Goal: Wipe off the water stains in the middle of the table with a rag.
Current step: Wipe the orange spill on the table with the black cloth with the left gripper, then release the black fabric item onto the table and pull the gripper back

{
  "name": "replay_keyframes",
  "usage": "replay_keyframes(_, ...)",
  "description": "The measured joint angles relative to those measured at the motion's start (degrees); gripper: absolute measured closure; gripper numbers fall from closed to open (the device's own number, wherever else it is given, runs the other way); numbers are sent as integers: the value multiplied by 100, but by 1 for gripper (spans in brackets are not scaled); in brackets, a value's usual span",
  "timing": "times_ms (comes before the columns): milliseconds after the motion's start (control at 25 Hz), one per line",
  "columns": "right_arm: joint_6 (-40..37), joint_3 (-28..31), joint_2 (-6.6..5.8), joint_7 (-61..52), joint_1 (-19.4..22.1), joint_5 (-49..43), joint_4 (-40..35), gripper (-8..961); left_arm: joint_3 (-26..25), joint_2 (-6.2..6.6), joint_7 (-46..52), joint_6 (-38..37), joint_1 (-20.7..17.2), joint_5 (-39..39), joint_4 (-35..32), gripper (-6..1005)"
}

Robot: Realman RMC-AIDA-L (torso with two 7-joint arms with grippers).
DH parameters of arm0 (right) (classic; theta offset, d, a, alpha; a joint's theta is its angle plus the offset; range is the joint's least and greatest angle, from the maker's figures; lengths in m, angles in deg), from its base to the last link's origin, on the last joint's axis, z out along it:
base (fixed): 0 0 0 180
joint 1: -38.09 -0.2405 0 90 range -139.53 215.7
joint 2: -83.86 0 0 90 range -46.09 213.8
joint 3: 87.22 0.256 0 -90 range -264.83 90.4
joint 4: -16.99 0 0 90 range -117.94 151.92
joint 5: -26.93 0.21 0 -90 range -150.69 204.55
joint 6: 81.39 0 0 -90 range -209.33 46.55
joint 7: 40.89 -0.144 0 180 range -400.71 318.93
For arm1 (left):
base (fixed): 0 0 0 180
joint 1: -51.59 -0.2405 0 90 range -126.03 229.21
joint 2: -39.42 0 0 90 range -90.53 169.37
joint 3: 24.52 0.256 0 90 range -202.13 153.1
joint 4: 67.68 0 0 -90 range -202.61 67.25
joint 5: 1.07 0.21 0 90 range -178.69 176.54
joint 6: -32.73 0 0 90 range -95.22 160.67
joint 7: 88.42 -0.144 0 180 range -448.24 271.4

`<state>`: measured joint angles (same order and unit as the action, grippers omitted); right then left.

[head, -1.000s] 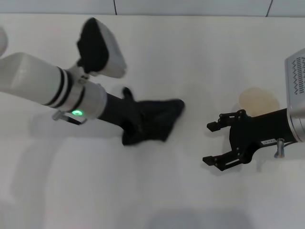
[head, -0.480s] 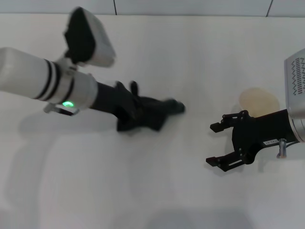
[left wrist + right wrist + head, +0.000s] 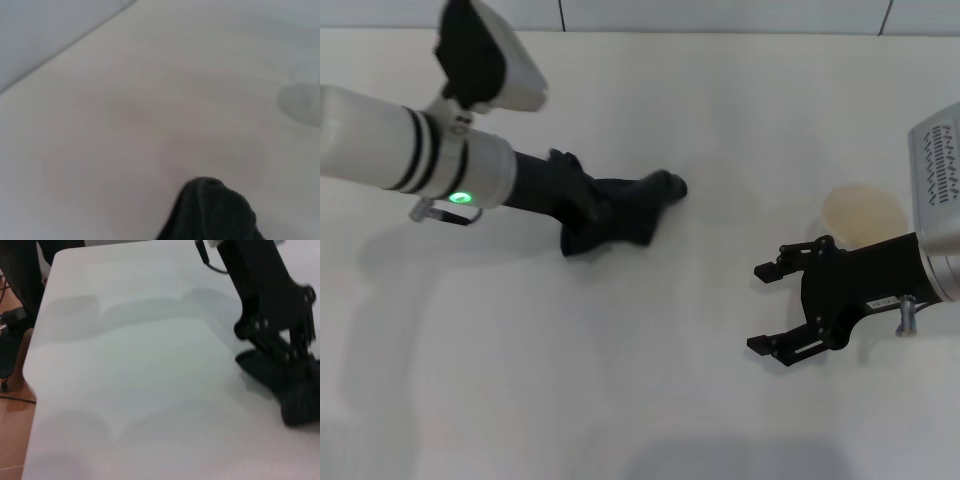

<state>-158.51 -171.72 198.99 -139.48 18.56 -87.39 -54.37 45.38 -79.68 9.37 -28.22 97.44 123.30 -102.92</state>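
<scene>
Left hand clenched on rag; right hand released, idle nearby. Beige stain visible on counter — you risk wiping wrong patch

The left end effector is buried in the bunched rag, so its fingers can't be made out. In the left wrist view only a dark tip of the rag shows, cut off at the bottom edge. The right arm runs off the frame's right side. In the right wrist view the rag is blurred and clipped at the right edge.
</scene>
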Motion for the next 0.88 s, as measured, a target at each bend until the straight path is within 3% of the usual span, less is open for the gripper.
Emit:
replay_keyframes(160,-5,-52,0,14,-13,25,0,84,372,-35,-124,-11,387,-161,501,860)
replay_keyframes(320,-7,-57,0,18,1,29,2,84,1287,-46,-116,-217,336,-670,213,852)
replay_keyframes(560,-123,-25,0,21,16,27,9,85,1794,-17,-79,-803,-299,-795,-887,840)
replay_keyframes(880,-120,30,0,23,8,35,6,84,1695,1,223,-993,-960,-188,-1582,823)
